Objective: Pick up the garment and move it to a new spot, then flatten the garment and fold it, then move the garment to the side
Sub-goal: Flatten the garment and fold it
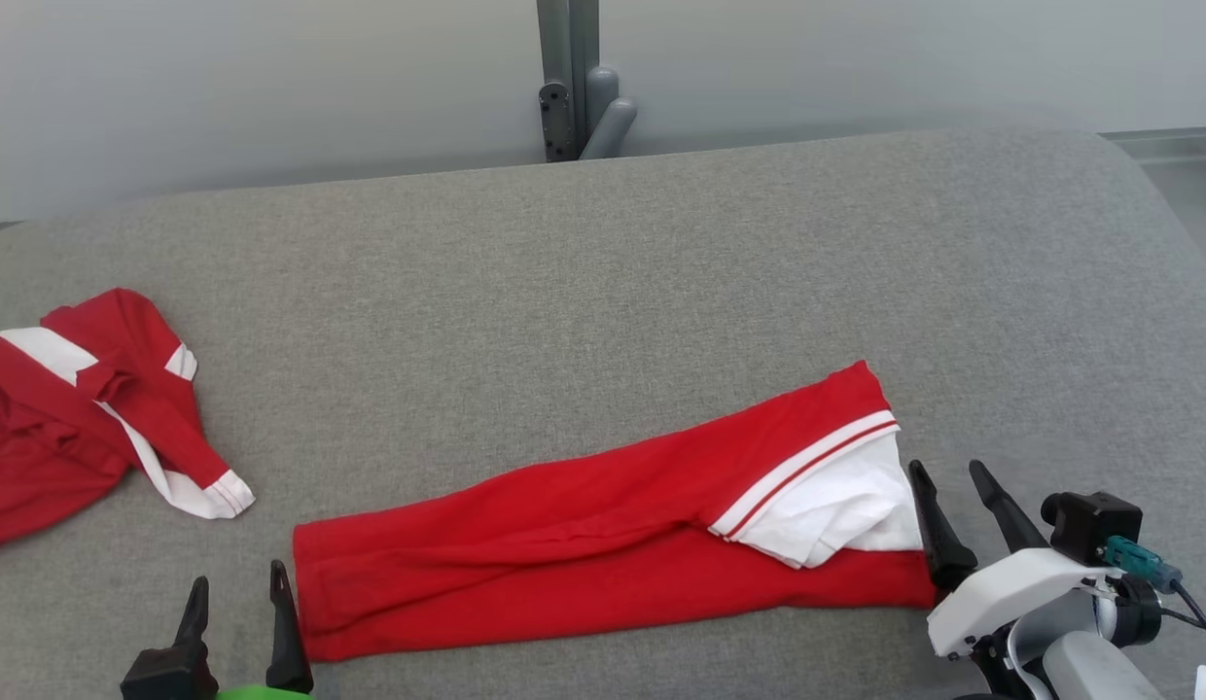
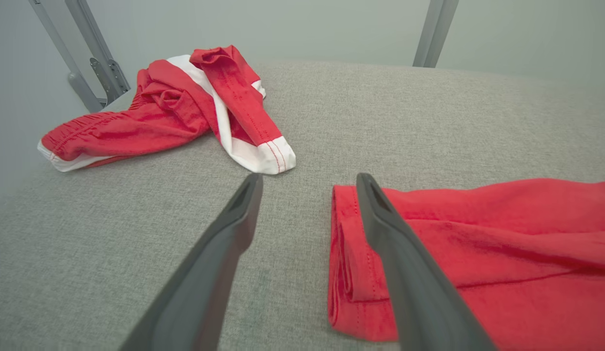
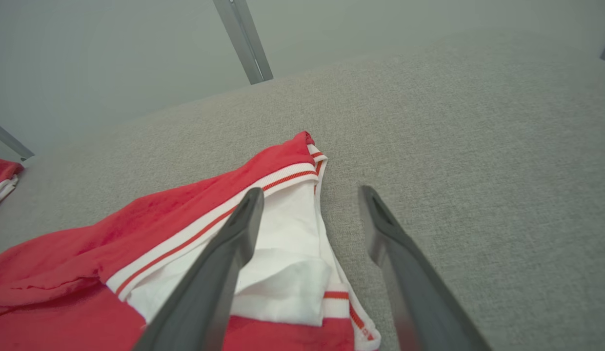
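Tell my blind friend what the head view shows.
A folded red garment lies across a grey padded surface, the open left hand and right hand at its ends. Another crumpled red-and-white garment lies far left.

Right end of garment (image 1: 584, 544) partly behind right claw (image 1: 946, 471)
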Motion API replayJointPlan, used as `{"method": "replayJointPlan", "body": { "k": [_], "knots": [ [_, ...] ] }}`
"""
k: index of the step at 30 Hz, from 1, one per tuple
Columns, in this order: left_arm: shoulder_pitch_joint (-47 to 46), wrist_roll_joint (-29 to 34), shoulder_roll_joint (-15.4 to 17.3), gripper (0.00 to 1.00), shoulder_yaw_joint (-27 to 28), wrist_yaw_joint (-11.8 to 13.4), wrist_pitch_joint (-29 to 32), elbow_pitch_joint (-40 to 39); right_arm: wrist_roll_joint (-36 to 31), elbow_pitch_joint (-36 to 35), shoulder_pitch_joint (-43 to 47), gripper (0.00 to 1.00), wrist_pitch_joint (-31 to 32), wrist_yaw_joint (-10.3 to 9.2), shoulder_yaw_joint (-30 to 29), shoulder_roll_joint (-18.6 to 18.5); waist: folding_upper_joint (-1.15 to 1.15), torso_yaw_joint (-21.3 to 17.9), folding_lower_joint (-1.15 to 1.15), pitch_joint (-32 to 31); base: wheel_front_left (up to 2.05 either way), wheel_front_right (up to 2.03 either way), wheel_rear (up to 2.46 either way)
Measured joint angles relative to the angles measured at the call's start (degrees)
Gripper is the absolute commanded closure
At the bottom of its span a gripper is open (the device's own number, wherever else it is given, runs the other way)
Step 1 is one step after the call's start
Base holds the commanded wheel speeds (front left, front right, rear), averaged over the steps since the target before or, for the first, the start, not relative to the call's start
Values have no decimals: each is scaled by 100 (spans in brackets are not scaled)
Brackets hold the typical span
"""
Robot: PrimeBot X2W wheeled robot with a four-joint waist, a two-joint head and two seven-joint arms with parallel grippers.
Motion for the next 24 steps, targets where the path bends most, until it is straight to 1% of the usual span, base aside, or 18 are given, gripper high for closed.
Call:
{"method": "replayJointPlan", "body": {
  "k": [3,7,10,11,13,19,23,24],
  "knots": [
    [0,-43,0,0,-140,40,0,-21,-199,99,-49,0,0,0,-42,44,0,87,0,17,0,0,0],
    [-15,-59,-2,0,-331,44,0,-53,-454,415,-270,0,-1,0,-57,65,0,203,0,91,0,0,0],
    [-70,-35,-2,0,-374,42,0,-55,-615,898,-626,0,-1,0,-121,102,0,325,0,216,0,0,0],
    [-70,-35,-2,0,-374,42,0,-55,-615,898,-626,0,-1,0,-121,102,0,325,0,216,0,0,0],
    [-120,10,-2,0,-396,40,0,-54,-699,1333,-829,0,-1,0,-107,169,0,430,0,296,0,0,0],
    [-164,49,-2,0,-390,33,0,-54,-578,2237,-1151,0,108,0,-11,250,0,617,0,414,0,0,0],
    [-178,52,-2,0,-401,20,0,-56,-421,2607,-1340,0,122,1,36,268,-1,693,0,456,0,0,0],
    [-181,52,-2,0,-405,19,0,-56,-347,2660,-1366,44,123,1,56,287,-1,704,0,464,0,0,0]
  ]
}}
